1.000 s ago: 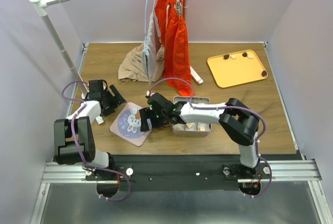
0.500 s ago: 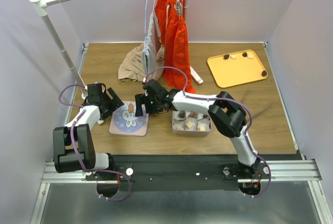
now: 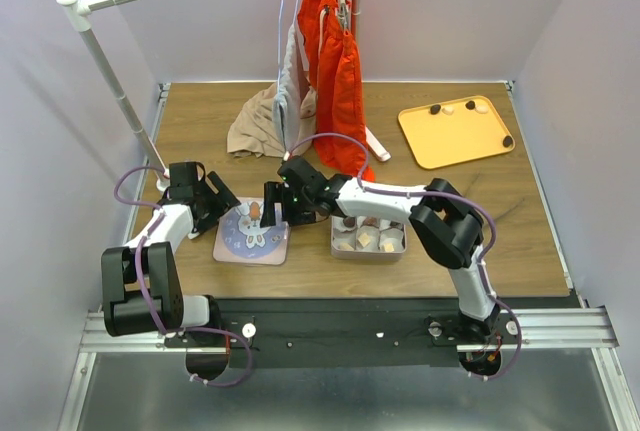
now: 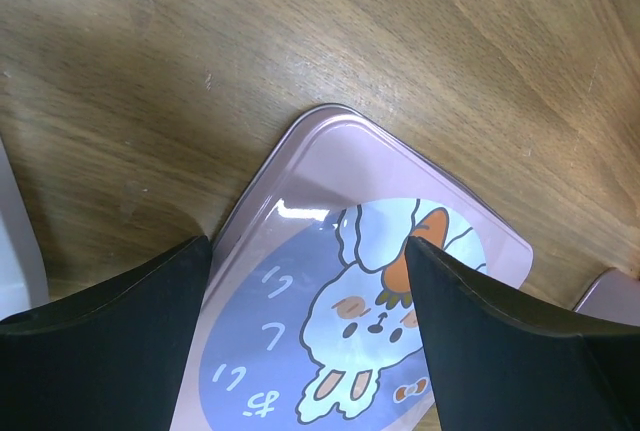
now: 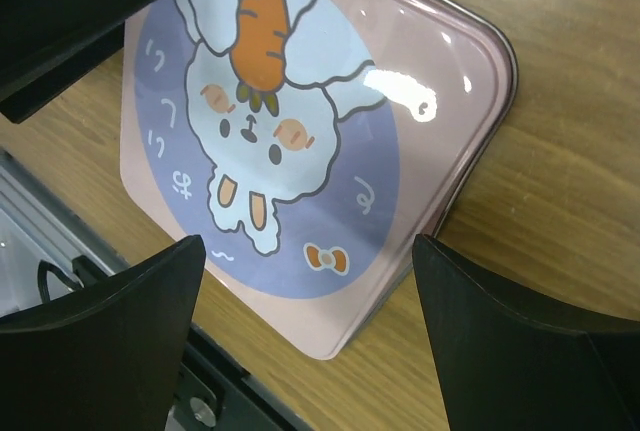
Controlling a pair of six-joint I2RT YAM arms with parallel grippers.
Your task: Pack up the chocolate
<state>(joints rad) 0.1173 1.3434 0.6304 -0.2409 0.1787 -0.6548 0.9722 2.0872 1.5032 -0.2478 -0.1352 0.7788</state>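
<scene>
The pink bunny-print lid (image 3: 250,235) lies flat on the table between both grippers. My left gripper (image 3: 220,201) hangs open at its left edge; in the left wrist view the lid (image 4: 370,281) shows between the spread fingers of the left gripper (image 4: 305,251). My right gripper (image 3: 271,204) is open over the lid's right edge; its wrist view shows the lid (image 5: 290,131) below the right gripper (image 5: 308,251), untouched. An open metal tin (image 3: 334,235) holds chocolate (image 3: 366,240) in paper cups. More chocolate (image 3: 435,109) lies on the yellow tray (image 3: 450,141).
A clothes rack (image 3: 110,81) stands at the left, with orange garments (image 3: 340,81) hanging over the back middle and a beige cloth (image 3: 262,126) heaped on the table. The table's front edge and metal rail (image 5: 150,371) run just beyond the lid.
The right arm swung back and left off the tin, uncovering the chocolates in it. The lid went from skewed to square and flat. The left gripper edged closer to the lid.
</scene>
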